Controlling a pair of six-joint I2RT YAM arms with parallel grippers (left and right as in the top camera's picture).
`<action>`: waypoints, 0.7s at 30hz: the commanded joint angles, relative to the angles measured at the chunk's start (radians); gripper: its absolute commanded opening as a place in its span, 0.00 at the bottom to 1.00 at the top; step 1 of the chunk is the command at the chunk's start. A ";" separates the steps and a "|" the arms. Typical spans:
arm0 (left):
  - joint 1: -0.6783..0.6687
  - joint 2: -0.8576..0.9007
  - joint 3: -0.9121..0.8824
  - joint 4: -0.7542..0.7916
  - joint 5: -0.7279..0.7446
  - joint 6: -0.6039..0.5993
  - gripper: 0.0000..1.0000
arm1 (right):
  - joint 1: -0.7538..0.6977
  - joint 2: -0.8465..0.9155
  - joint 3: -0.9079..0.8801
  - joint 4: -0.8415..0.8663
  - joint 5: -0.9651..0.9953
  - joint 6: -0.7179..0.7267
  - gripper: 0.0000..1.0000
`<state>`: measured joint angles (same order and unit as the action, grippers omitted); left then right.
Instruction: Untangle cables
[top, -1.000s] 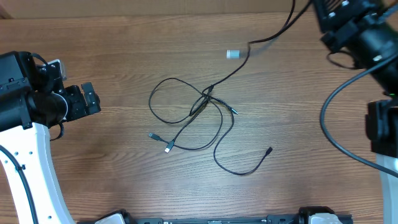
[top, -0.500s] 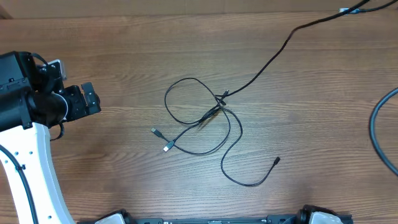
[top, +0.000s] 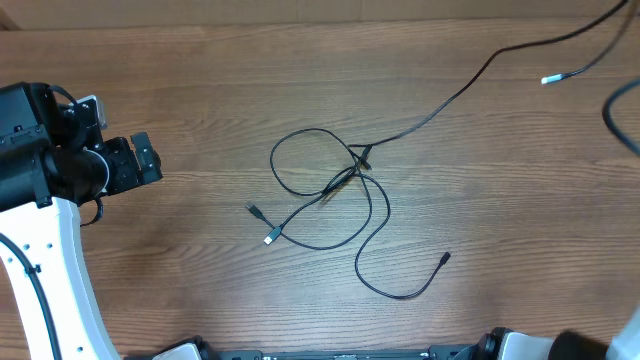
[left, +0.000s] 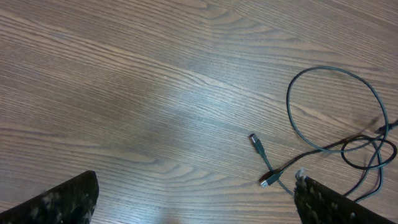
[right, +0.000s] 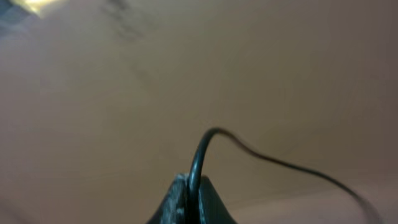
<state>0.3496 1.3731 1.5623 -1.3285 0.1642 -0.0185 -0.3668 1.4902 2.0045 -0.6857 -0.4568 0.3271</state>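
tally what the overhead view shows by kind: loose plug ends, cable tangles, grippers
loose plug ends: 4 (any hidden in the knot not counted)
cable tangle: 1
left gripper: 1
total: 6

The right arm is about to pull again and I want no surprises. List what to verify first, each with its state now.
1. Is the right gripper shut on a thin black cable? Ok.
2. Is that cable the strand leaving the tangle toward the top right? Ok, though the gripper is outside the overhead view.
3. Is the tangle loosened? Not ok: cords cross and loop there.
4. Is the left gripper open and apart from the cords? Ok.
5. Do the free plug ends lie loose on the table with nothing pinning them? Ok.
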 joint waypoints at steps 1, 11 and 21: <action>0.003 0.007 0.007 0.001 0.009 0.019 1.00 | -0.009 0.085 0.006 -0.059 0.241 -0.121 0.04; 0.003 0.007 0.008 0.001 0.009 0.019 1.00 | -0.098 0.167 0.006 -0.147 0.603 -0.124 0.04; 0.003 0.007 0.007 0.001 0.009 0.019 1.00 | -0.339 0.143 0.006 -0.199 0.452 -0.107 0.04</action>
<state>0.3496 1.3762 1.5623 -1.3281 0.1642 -0.0185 -0.6807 1.6768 2.0006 -0.8890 0.0471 0.2127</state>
